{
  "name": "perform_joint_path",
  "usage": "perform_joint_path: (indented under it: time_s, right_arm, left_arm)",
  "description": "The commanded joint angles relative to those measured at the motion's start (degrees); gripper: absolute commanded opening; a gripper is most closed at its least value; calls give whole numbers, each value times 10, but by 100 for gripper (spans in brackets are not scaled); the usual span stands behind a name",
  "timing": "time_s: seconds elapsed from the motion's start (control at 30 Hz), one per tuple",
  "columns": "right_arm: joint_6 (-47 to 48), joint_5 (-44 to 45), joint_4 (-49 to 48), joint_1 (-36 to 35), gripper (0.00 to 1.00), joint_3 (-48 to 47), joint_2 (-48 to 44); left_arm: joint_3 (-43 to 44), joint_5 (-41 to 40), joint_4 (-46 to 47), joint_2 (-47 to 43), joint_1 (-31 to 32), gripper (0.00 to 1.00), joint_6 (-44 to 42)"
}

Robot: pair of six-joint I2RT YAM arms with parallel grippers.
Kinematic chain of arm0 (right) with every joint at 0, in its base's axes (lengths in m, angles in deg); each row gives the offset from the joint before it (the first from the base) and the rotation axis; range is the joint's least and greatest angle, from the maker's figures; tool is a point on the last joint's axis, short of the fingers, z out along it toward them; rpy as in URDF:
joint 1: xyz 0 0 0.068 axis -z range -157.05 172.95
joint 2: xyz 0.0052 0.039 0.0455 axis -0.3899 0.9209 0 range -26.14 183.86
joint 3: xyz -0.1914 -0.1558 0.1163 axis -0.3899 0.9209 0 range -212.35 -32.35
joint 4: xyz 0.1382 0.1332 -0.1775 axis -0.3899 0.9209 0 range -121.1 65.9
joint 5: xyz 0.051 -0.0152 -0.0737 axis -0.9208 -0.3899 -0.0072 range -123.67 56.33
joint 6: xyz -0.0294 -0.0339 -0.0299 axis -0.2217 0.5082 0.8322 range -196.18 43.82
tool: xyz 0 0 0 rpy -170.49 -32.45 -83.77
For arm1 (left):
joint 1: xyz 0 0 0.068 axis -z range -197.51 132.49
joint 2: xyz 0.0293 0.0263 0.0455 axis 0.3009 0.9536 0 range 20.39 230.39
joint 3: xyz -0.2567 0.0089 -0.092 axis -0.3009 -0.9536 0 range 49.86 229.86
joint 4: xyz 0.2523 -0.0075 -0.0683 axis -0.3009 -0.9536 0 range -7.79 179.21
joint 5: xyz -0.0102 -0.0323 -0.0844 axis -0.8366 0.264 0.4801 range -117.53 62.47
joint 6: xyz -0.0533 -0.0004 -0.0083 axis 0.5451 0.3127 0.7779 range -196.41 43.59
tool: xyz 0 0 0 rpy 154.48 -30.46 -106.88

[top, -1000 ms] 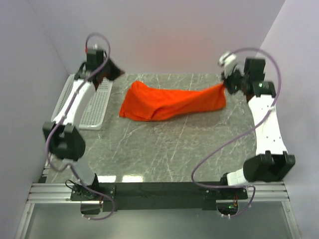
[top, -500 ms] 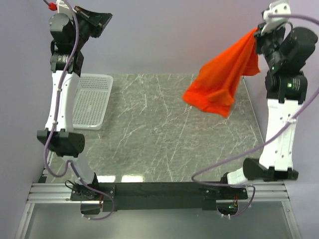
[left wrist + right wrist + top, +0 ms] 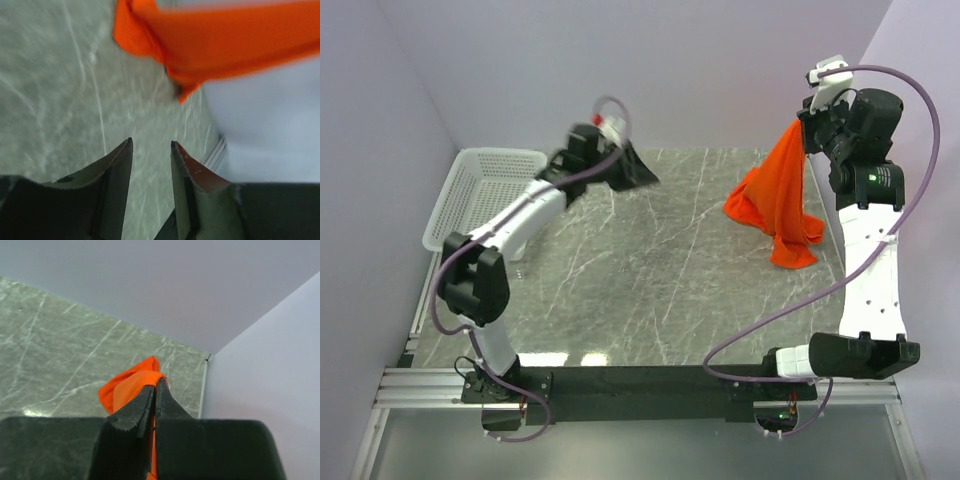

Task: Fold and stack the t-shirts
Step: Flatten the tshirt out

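The orange-red t-shirt hangs from my right gripper at the back right, and its lower folds rest bunched on the marble table. In the right wrist view the right gripper is shut on a pinch of the t-shirt. My left gripper reaches over the back middle of the table, well left of the shirt and pointing toward it. In the left wrist view the left gripper is open with only table between its fingers. The t-shirt shows blurred ahead of it.
A white mesh basket stands at the back left, beside the left arm. Walls close in the table on the left, back and right. The right arm stands tall along the right edge.
The left arm has swung down from high at the left to the back middle, and its jaws have opened. The right gripper has risen and then come partly back down, so the shirt's lower part now rests on the table.
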Motion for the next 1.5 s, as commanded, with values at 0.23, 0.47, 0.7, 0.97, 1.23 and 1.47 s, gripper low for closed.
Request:
perform_joint_path:
  time_s: [0.23,0.47,0.7,0.97,1.23,1.47]
  right_arm:
    - [-51,74,20,-185,0,-194,23]
    - [-76,104,8,-222,0,-310,94]
    - [-84,98,13,-235,0,-283,93]
    - [-83,93,18,-235,0,-241,71]
    - [-78,96,20,-232,0,-209,55]
    - [-77,95,21,-233,0,-195,51]
  left_arm:
    - [-177,-36,232,-117,71,47,-136]
    - [-272,-14,284,-168,83,49,-166]
    - [-280,-30,279,-137,86,50,-177]
    - [-286,-44,234,-127,82,57,-215]
    - [-351,43,275,-107,64,84,-227]
    - [-352,56,293,-49,74,97,-221]
